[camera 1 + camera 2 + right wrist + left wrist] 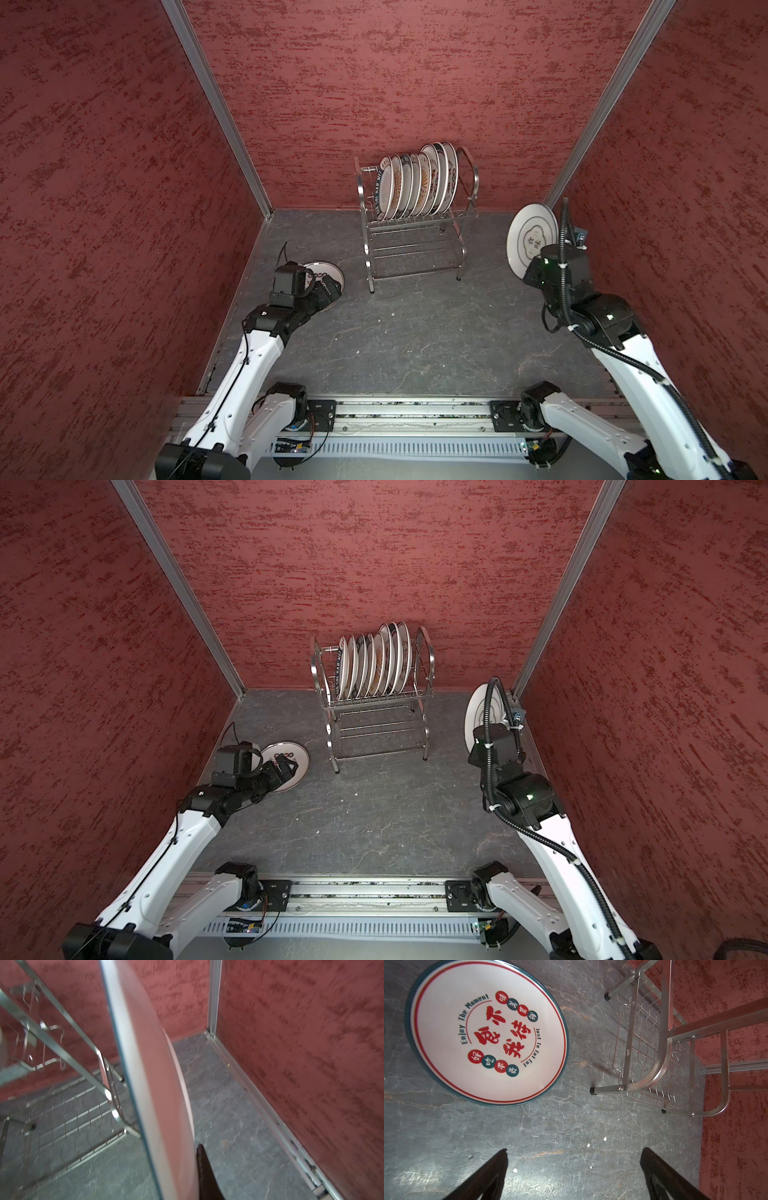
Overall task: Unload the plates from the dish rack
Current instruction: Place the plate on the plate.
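Observation:
The steel dish rack stands at the back middle, with several plates upright in its upper tier. One plate with red characters and a teal rim lies flat on the table at the left; the left wrist view shows it too. My left gripper hovers at its near edge, open and empty. My right gripper is shut on the rim of an upright plate to the right of the rack, near the right wall. Only one finger shows.
Red textured walls close in the back and both sides, with aluminium posts at the back corners. The tabletop is dark slate with small white specks. A metal rail with both arm bases runs along the front edge.

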